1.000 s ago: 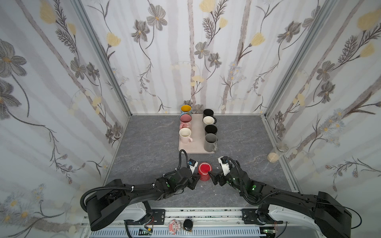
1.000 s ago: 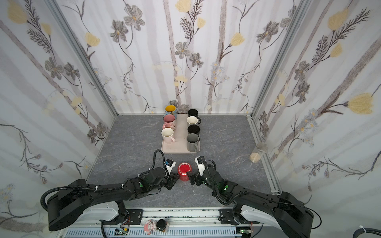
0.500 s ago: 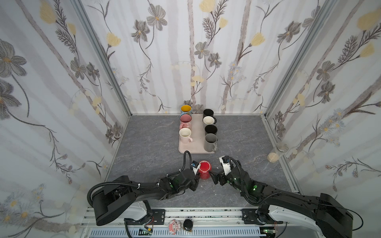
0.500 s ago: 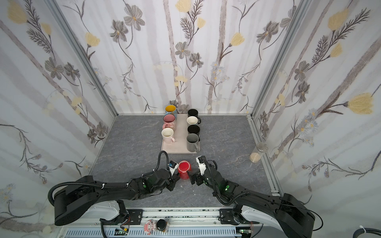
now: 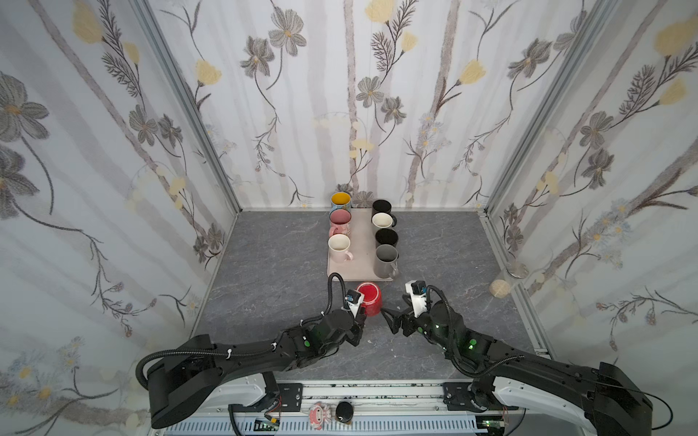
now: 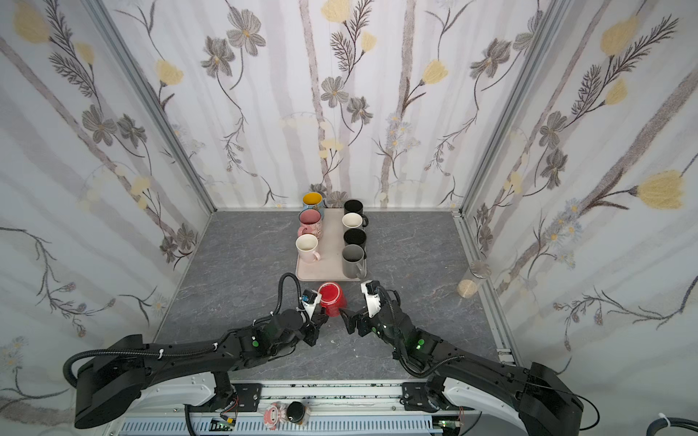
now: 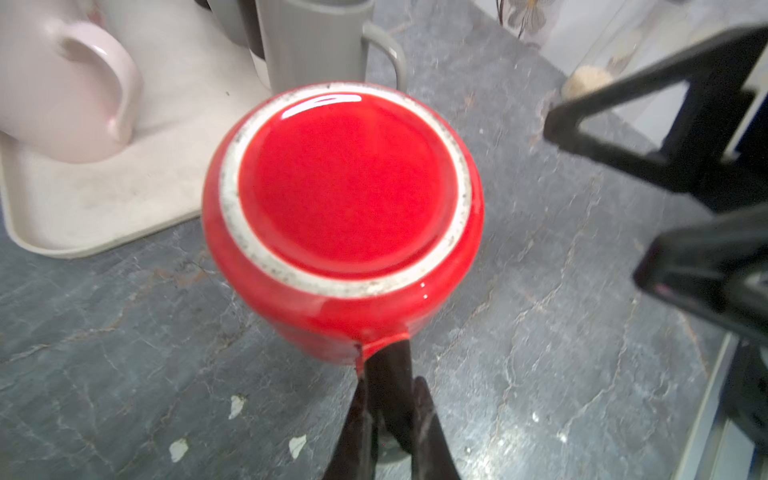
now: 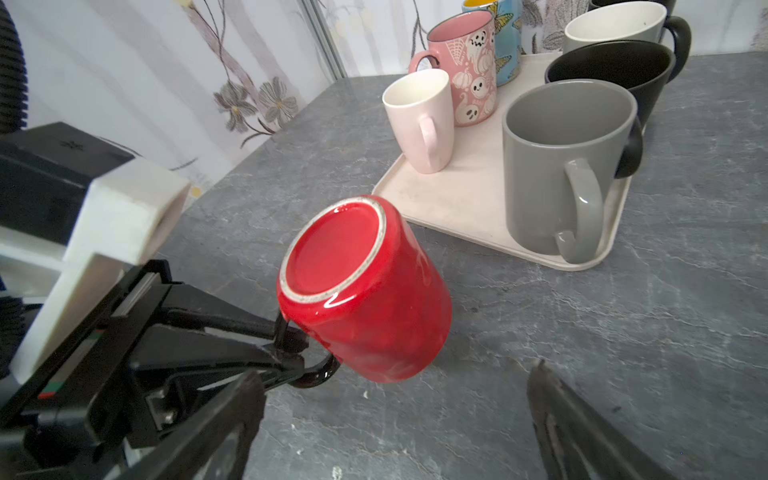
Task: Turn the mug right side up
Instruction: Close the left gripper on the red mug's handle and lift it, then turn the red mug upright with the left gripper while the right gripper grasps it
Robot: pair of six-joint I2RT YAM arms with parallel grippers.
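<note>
The red mug (image 5: pixel 369 299) (image 6: pixel 332 300) is upside down and tilted just in front of the tray, its white-ringed base (image 7: pixel 345 199) facing up. My left gripper (image 5: pixel 360 315) (image 7: pixel 390 380) is shut on the mug's dark handle (image 8: pixel 316 374), and it also shows in the right wrist view (image 8: pixel 291 336). My right gripper (image 5: pixel 394 307) (image 6: pixel 355 307) (image 8: pixel 395 374) stands open just right of the mug, with nothing between its fingers and not touching it. The mug's mouth is hidden.
A beige tray (image 5: pixel 359 271) (image 8: pixel 457 199) behind the mug carries several upright mugs; the grey mug (image 5: pixel 386 260) (image 8: pixel 561 166) is nearest. A clear glass (image 5: pixel 500 287) stands by the right wall. Grey table surface lies on both sides.
My left gripper has shut on the mug's handle. The mug has shifted a little toward the tray and tilted. The right gripper has stayed open, rising a little.
</note>
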